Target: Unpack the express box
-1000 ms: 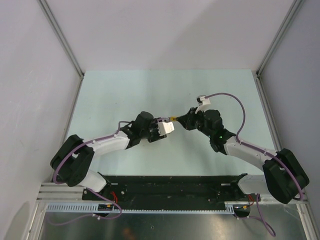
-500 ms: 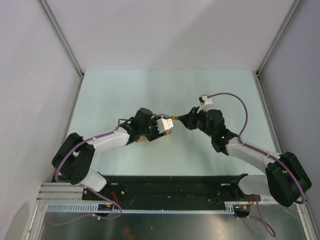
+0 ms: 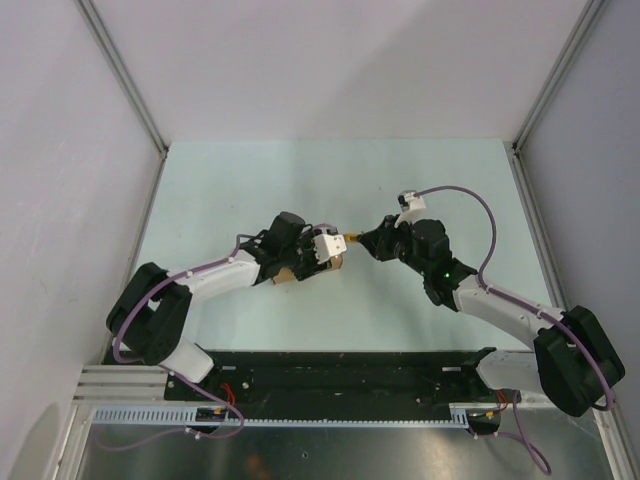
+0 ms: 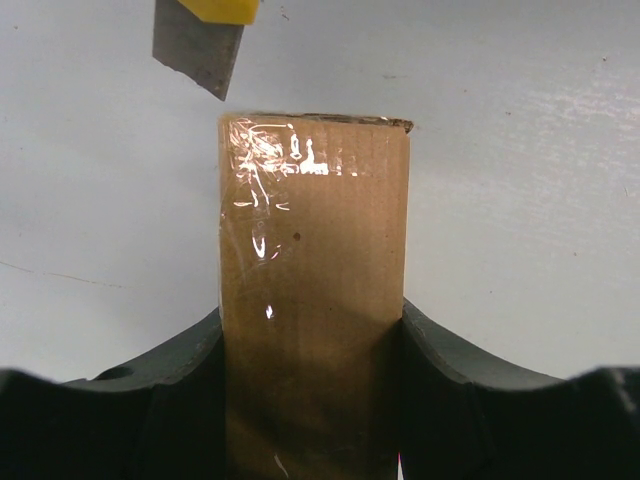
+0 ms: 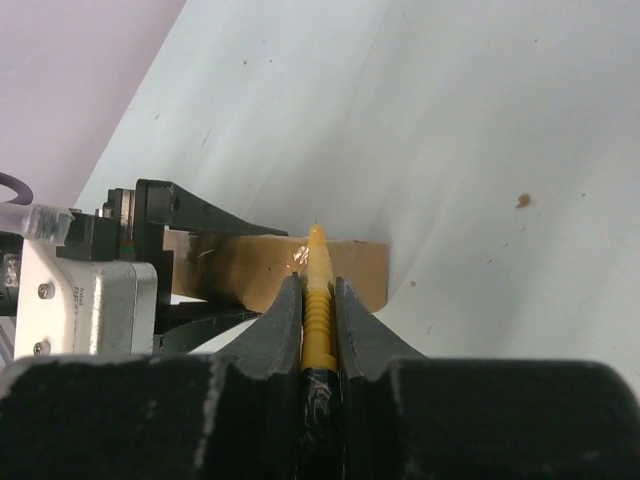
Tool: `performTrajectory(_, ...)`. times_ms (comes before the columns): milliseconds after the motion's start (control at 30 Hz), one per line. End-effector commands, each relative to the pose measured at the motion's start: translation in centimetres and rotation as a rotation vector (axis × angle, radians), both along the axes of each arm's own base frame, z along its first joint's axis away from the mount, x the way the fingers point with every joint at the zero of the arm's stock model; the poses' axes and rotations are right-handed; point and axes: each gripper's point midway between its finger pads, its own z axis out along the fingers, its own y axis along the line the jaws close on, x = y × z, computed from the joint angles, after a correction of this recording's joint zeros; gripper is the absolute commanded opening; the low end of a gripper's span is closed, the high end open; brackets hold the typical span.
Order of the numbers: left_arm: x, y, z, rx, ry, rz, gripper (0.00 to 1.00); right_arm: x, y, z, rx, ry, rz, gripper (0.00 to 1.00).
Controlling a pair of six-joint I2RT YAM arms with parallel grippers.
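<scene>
The left hand point(image 4: 312, 345) clamps the express box point(image 4: 313, 230) by its two sides, over the bench point(image 3: 420, 170). Just beyond the box's taped end, the right hand point(image 5: 318, 300) pinches the utility knife point(image 5: 317, 265), its blade point(image 4: 197, 55) close to one corner. The box looks closed; cutting and emptying remain.

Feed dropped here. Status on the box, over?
Left gripper clamps the express box. Right gripper shut on utility knife, blade at box's end, contact unclear. Nothing blocking.
</scene>
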Motion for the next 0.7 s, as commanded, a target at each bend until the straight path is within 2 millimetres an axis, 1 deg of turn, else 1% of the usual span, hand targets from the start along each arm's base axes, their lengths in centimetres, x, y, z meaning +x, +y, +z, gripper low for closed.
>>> performTrajectory(0,-0.7,-0.4,-0.3,-0.014,0.059,-0.023,0.38,0.0,0.0,0.9,0.005,-0.038,0.006,0.0)
performTrajectory(33,-0.8,-0.4,-0.3,-0.012,0.062,-0.025,0.38,0.0,0.0,0.6,0.002,-0.033,0.007,0.0)
performTrajectory(133,-0.8,-0.3,-0.4,-0.012,0.064,-0.025,0.38,0.0,0.2,0.6,0.008,-0.032,0.016,0.0)
performTrajectory(367,-0.8,-0.2,-0.4,-0.009,0.066,-0.023,0.38,0.0,0.6,0.8,0.024,-0.037,0.026,0.0)
performTrajectory(667,-0.7,-0.2,-0.3,-0.011,0.069,-0.012,0.38,-0.3,1.1,0.3,0.021,-0.024,0.04,0.0)
